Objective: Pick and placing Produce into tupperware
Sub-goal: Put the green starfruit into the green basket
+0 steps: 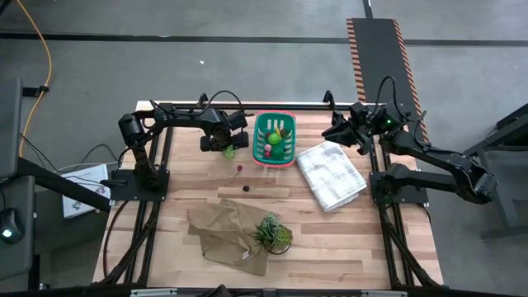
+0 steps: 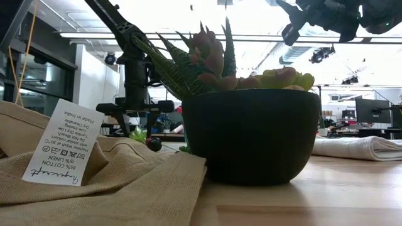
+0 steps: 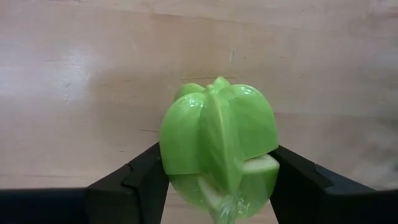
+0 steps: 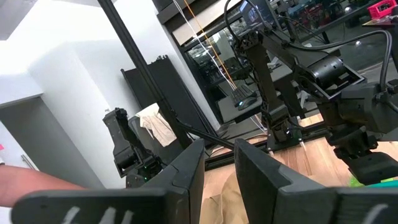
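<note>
Nearest us on the counter [image 1: 330, 247], the tan cloth [image 1: 227, 235] and the spiky potted plant [image 1: 272, 233] sit apart from the work, and we judge they are there to be passed over, not picked. Farther in, two tiny balls, one pinkish red and one nearly black, lie loose on the bare wood, not yet collected. Beyond them our left hand [image 1: 228, 148] has its fingers spread to either side of a light green lump [image 3: 217, 149], touching its flanks; whether we are truly clamped on it we cannot tell. The piece sits just beside the teal basket [image 1: 275, 159], a short carry away. That basket already holds green, yellow and red pieces. Right of it lies the white checked cloth [image 1: 332, 175], and past that our right hand [image 1: 345, 130] waits raised, fingers nearly together around nothing.
</note>
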Robot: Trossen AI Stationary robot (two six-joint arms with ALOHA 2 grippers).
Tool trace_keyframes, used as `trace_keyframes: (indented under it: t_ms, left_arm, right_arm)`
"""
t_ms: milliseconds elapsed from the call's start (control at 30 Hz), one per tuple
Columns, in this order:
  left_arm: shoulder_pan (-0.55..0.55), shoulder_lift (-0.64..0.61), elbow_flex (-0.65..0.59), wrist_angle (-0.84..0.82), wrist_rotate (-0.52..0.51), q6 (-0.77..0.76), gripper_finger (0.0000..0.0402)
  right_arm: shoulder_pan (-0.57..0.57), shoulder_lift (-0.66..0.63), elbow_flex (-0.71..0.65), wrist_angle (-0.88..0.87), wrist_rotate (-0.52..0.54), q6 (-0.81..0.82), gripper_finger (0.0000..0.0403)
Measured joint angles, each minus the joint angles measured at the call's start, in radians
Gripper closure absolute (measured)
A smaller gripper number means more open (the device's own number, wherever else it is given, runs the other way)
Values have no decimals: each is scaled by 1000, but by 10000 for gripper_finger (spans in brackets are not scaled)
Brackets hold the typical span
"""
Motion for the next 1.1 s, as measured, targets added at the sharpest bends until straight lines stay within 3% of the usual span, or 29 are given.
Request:
trace_keyframes:
  t_ms: [200,467,667,933,1100]
  left_arm:
    - [0,0,0,0,0,0,177]
    - [0,0,0,0,0,0,197]
    - [0,0,0,0,0,0,176]
    - [0,0,0,0,2,0,199]
    - [0,0,0,0,7,-1,164]
  right_arm:
    - [0,0,0,0,0,0,324]
    - [0,0,0,0,0,0,324]
    - [0,0,0,0,0,-1,324]
    - [0,0,0,0,0,-3,324]
    - [0,0,0,0,0,-3,324]
